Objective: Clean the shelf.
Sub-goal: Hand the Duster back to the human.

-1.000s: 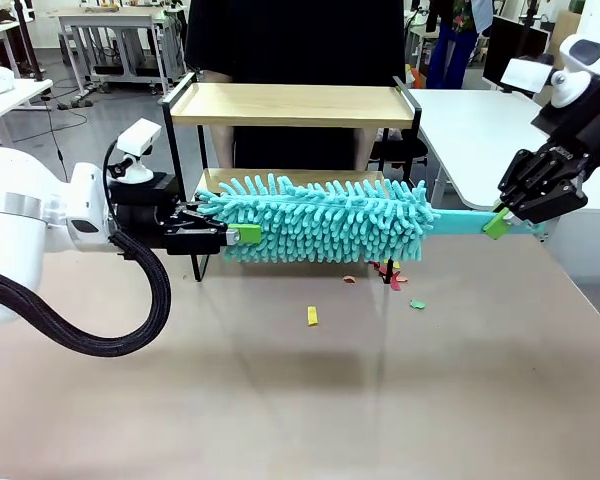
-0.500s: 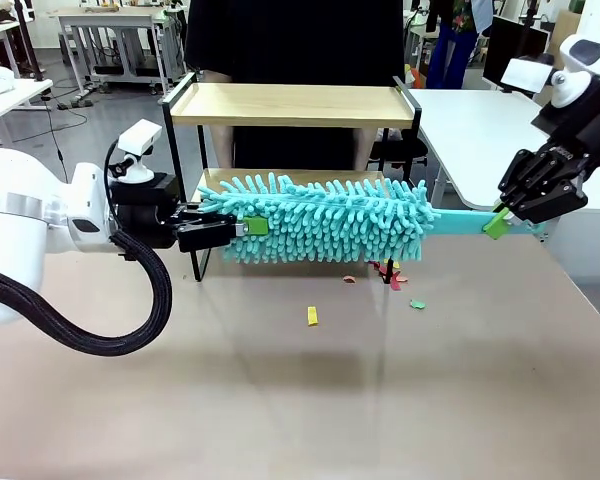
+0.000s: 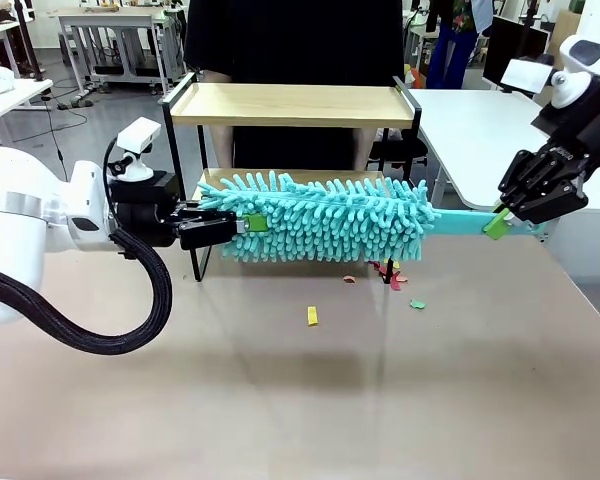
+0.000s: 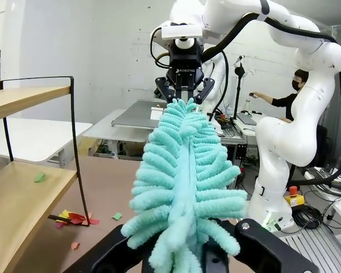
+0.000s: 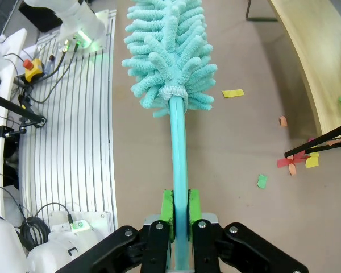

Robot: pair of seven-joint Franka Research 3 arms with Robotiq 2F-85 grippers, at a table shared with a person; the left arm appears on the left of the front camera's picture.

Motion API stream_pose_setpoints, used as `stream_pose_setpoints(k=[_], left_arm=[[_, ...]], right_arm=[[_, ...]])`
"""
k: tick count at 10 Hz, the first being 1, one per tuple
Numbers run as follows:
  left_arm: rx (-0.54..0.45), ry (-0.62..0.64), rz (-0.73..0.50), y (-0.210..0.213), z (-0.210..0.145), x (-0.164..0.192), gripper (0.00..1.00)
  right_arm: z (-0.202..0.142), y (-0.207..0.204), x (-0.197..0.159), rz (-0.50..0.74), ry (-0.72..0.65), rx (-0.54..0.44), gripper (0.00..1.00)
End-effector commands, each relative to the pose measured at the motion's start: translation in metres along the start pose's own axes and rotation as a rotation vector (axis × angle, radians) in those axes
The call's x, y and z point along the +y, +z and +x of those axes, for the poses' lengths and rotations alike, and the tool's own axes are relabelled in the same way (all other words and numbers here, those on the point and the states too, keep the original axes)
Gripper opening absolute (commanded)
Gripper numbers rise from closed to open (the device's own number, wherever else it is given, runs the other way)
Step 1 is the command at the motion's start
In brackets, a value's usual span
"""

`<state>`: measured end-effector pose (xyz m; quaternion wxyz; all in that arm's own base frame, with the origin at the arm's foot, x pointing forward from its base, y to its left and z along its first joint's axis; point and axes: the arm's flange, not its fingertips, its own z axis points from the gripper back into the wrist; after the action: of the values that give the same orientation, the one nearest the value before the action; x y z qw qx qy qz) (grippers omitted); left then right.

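Observation:
The shelf (image 3: 290, 104) stands at the table's far side, two wooden boards in a black frame. A fluffy teal duster (image 3: 325, 218) hangs level in front of its lower board. My right gripper (image 3: 498, 222) is shut on the duster's flat teal handle (image 5: 179, 153). My left gripper (image 3: 248, 226) is shut on the fluffy tip at the other end, and the left wrist view shows the duster (image 4: 184, 170) rising between its fingers. Paper scraps (image 3: 390, 272) lie by the shelf's right leg. One green scrap (image 4: 40, 177) rests on the lower board (image 4: 23, 199).
A yellow scrap (image 3: 312, 316) and a green scrap (image 3: 417, 304) lie on the brown tabletop (image 3: 300, 400) nearer me. A person in black (image 3: 290, 40) stands behind the shelf. A white table (image 3: 480, 120) adjoins at the right.
My left gripper has closed its fingers on the duster's tip. The right gripper and handle have held still.

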<state>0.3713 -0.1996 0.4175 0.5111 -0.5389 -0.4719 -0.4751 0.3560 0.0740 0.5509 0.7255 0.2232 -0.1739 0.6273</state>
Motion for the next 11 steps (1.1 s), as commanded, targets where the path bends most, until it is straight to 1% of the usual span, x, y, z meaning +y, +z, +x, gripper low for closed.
stream_pose_setpoints(k=[1, 2, 3, 4, 5, 6, 7, 8, 9, 11], left_arm=[[-0.024, 0.051, 0.027, 0.004, 0.006, -0.006, 0.01], [0.000, 0.000, 0.000, 0.000, 0.000, 0.000, 0.01], [0.000, 0.000, 0.000, 0.000, 0.000, 0.000, 0.01], [0.000, 0.000, 0.000, 0.000, 0.000, 0.000, 0.01], [0.000, 0.000, 0.000, 0.000, 0.000, 0.000, 0.01], [0.000, 0.000, 0.000, 0.000, 0.000, 0.000, 0.01], [0.000, 0.000, 0.000, 0.000, 0.000, 0.000, 0.01], [0.000, 0.000, 0.000, 0.000, 0.000, 0.000, 0.01], [0.000, 0.000, 0.000, 0.000, 0.000, 0.000, 0.01], [0.000, 0.000, 0.000, 0.000, 0.000, 0.000, 0.01]], right_arm=[[0.002, 0.001, 0.000, -0.005, -0.007, -0.010, 0.13], [0.002, 0.001, 0.000, -0.005, -0.007, -0.010, 0.13], [0.000, 0.000, 0.000, 0.001, 0.001, 0.000, 0.24], [0.002, 0.004, -0.002, -0.014, 0.017, -0.010, 0.73], [0.001, 0.009, -0.002, -0.003, 0.023, -0.031, 0.83], [0.001, 0.015, -0.001, -0.003, 0.027, -0.041, 1.00], [0.000, 0.024, 0.000, 0.001, 0.024, -0.080, 1.00], [-0.003, 0.040, 0.000, -0.006, -0.002, -0.166, 0.97], [-0.009, 0.058, -0.002, -0.019, -0.037, -0.287, 1.00], [-0.027, 0.090, -0.005, -0.052, -0.124, -0.507, 1.00]])
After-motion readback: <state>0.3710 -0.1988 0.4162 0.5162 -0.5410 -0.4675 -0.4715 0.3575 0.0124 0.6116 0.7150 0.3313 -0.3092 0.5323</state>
